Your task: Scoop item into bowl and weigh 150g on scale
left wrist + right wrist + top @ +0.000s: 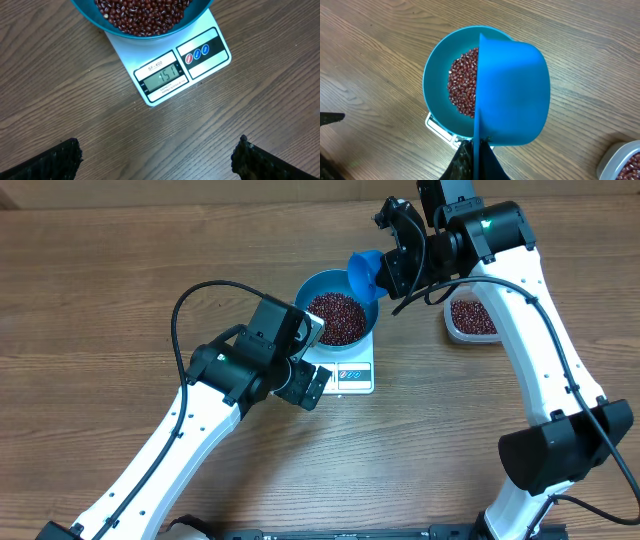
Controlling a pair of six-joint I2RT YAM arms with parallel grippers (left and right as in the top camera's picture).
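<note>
left pincer [157, 160] is released, jaws spread wide, hovering over bare desk [60, 90] just in front of the scale [170, 70]; nothing is held. the display appears to read 151, so the target is judged met, a hair over. bowl [434, 85] is seated on the scale, with the beans [462, 85] heaped inside and the display left uncovered. right pincer [475, 162] is clenched on the handle of the scoop [515, 95], which is tipped on its side above the bowl's far rim; its inside is not seen. tub [470, 320] with leftover beans is sat beyond, apart from the scale.
risks:
- stray beans could be shed if the scoop is jolted, pushing the reading further over.
- the bowl rim could be clipped on withdrawal, shifting the bowl.
- the scale could be pressed if the left pincer is lowered forward.
</note>
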